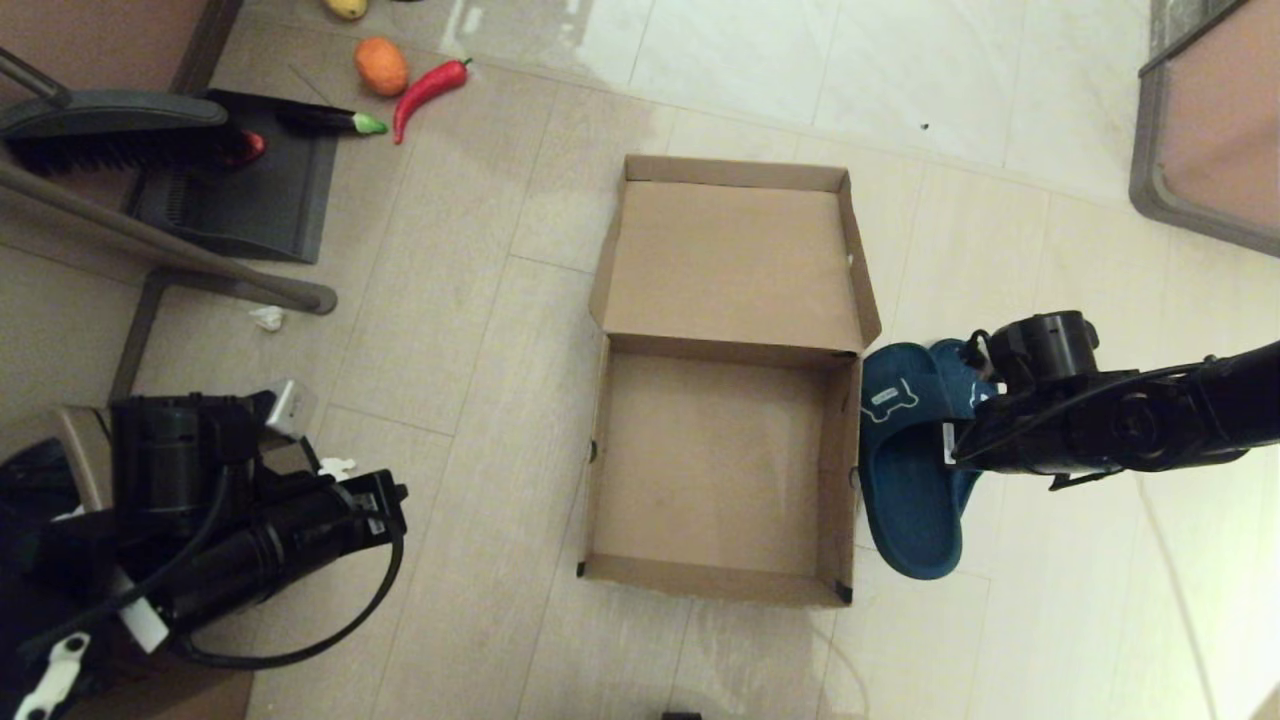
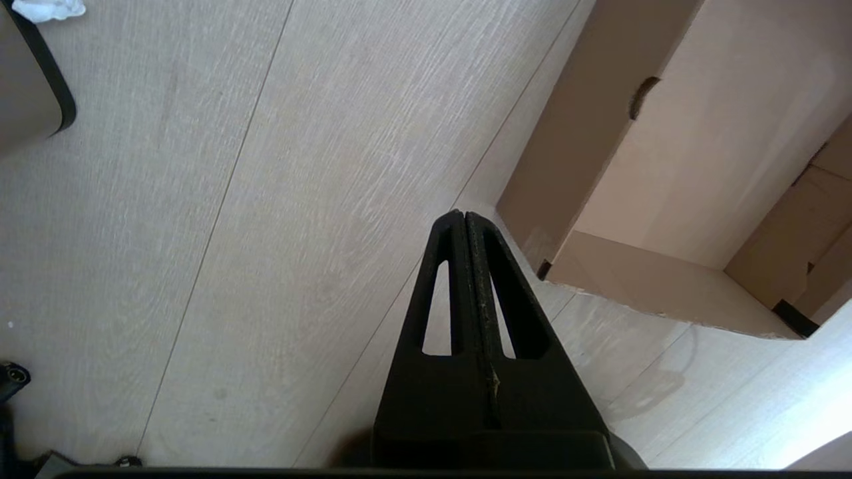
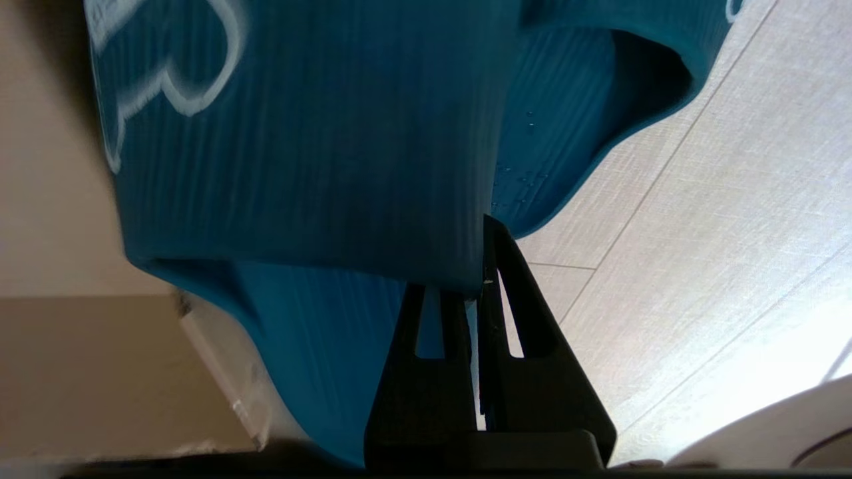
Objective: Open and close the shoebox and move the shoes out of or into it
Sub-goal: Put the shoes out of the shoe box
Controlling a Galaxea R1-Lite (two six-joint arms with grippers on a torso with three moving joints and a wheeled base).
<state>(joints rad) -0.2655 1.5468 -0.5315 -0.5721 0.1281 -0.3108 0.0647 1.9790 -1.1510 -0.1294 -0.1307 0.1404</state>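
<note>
The shoebox (image 1: 838, 470) lies open on the floor in front of me, its tray empty and its hinged lid (image 1: 735, 260) folded flat away from me. One teal slipper (image 1: 905, 480) with a white bone outline sits against the box's right wall. My right gripper (image 3: 474, 266) is shut on the edge of this slipper's strap (image 3: 299, 153), one finger beneath it and one outside. A second teal slipper (image 1: 962, 362) peeks out behind, mostly hidden by the right arm. My left gripper (image 2: 464, 216) is shut on nothing, parked low to the left near the box's corner (image 2: 542, 269).
A broom (image 1: 110, 125) and dark dustpan (image 1: 255, 190) lie at the far left, with an orange (image 1: 381, 66), a red chili (image 1: 428, 88) and a toy eggplant (image 1: 335, 121) beside them. Paper scraps (image 1: 268, 318) lie on the floor. Furniture (image 1: 1210, 130) stands at the far right.
</note>
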